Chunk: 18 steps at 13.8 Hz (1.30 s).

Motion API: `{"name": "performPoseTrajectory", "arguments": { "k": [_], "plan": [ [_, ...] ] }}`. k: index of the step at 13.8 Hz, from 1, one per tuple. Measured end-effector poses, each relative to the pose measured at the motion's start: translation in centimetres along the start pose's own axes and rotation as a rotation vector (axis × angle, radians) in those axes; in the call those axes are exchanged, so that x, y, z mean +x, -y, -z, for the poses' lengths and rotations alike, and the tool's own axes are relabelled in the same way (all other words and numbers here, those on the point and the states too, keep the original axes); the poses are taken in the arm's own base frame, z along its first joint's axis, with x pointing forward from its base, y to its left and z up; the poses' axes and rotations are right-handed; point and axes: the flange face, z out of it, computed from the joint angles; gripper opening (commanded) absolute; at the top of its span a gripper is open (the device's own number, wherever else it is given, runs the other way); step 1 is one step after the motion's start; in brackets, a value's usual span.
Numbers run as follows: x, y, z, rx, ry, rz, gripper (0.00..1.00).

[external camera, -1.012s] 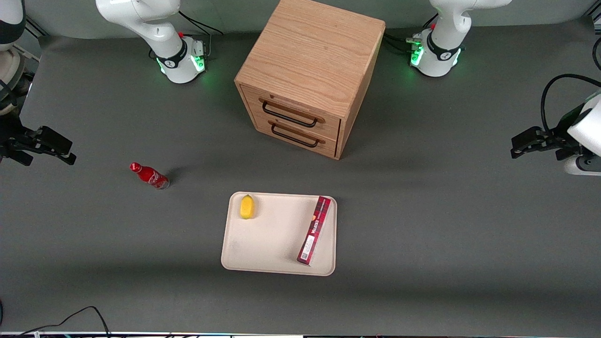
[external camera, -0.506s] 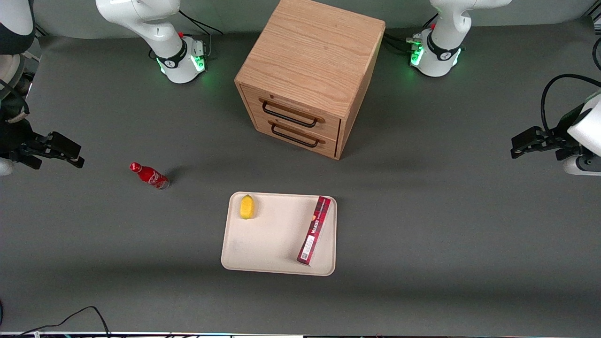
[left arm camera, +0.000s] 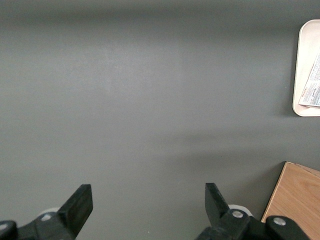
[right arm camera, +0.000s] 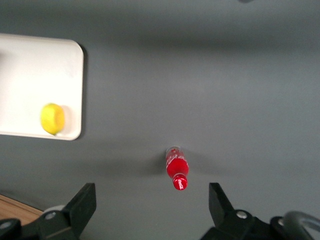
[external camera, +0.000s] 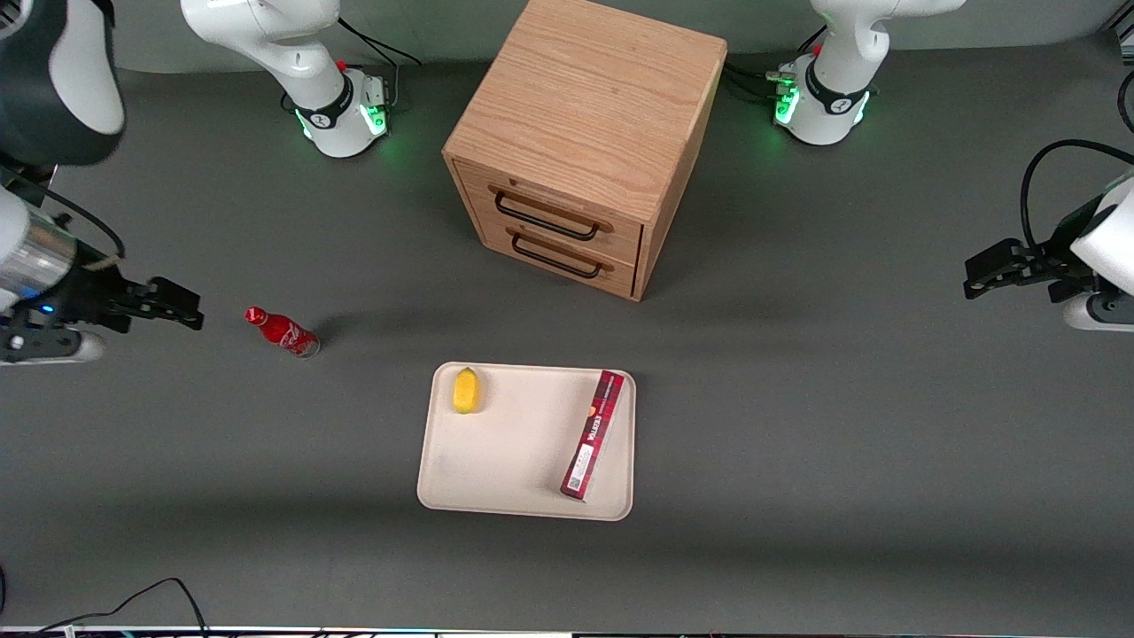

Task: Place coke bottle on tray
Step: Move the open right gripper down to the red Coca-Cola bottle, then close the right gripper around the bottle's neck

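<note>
Coke bottle (external camera: 282, 331) (right arm camera: 176, 167) seen standing upright on the grey table (external camera: 797, 425), apart from the tray (external camera: 496, 470) and lying toward the working arm's end of the table. Gripper (external camera: 182, 310) (right arm camera: 152, 207) found hovering above the table surface, near the bottle's capped top but not touching it, fingers (right arm camera: 82, 202) spread wide with nothing between them. In the right wrist view, red cap pointed up at the camera, bottle sitting in the gap between the two fingertips yet well below them. Cream tray noted nearer to the front camera than the wooden drawer cabinet (external camera: 576, 142), in front of its two drawers. Yellow lemon-like fruit (external camera: 466, 390) (right arm camera: 52, 118) recorded in one corner of the tray, on the side nearest the bottle. Long dark-red box (external camera: 594, 434) lay flat along the tray's edge toward the parked arm's end. Bottle on bare table, not on the tray. Both cabinet drawers shut, black handles facing the tray.
</note>
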Motion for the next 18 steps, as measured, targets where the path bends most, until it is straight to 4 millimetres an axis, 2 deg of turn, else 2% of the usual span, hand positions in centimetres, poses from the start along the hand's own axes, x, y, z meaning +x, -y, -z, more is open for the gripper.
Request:
{"name": "performPoseTrajectory", "arguments": {
  "k": [4,6,7,10,13,14,15,17,18],
  "plan": [
    [-1.3,-0.9,-7.7,0.002,0.024,0.054,0.98],
    [-2.7,-2.4,-10.5,0.005,0.022,0.081,0.93],
    [-3.6,-2.9,-11.7,0.007,0.008,0.084,0.88],
    [-6.4,-3.3,-15.3,0.012,-0.032,0.092,0.79],
    [-8.1,-3.4,-17.6,0.015,-0.025,0.090,0.61],
    [-8.4,-3.6,-18.2,0.016,-0.028,0.085,0.51],
    [-8.7,-3.9,-18.7,0.016,-0.032,0.082,0.34],
    [-9.2,-4.2,-19.7,0.014,-0.046,0.096,0.28],
    [-9.4,-4.2,-20.0,0.014,-0.046,0.100,0.12]
  ]
}}
